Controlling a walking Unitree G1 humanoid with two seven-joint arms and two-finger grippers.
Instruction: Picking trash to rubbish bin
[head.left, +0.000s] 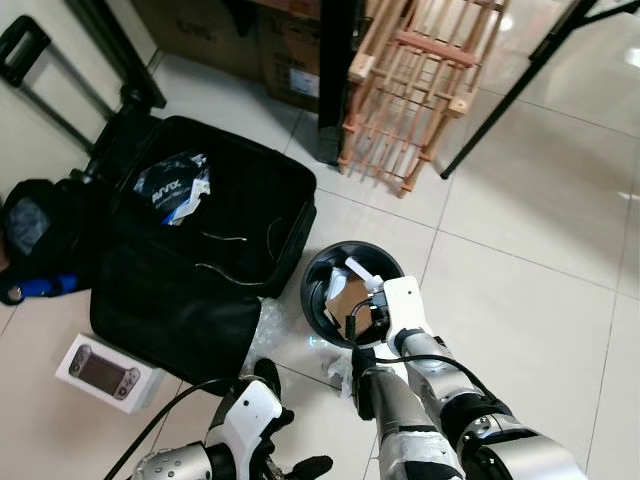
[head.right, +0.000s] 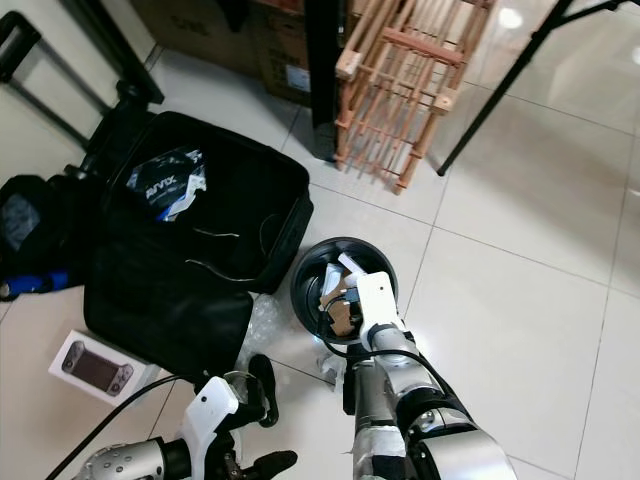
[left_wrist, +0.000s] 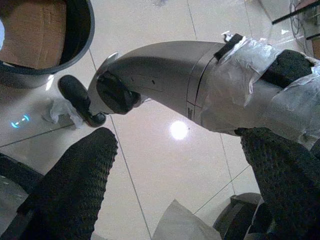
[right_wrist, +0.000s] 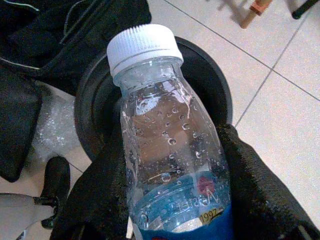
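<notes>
Right gripper (right_wrist: 170, 200) jaws clamped on clear bottle (right_wrist: 167, 150), label "1997", above black bin (head.left: 352, 292); left gripper (left_wrist: 175, 185) jaws apart.

The plastic bottle (right_wrist: 170, 150) is clear with a white ribbed screw cap and a blue label round the lower part, droplets all over the inside, cap still on. It sits between two black fingers (right_wrist: 260, 195), right over the rubbish bin (head.left: 318, 300). That bin's a round black one on the tile floor, already holding cardboard and white scraps.
</notes>
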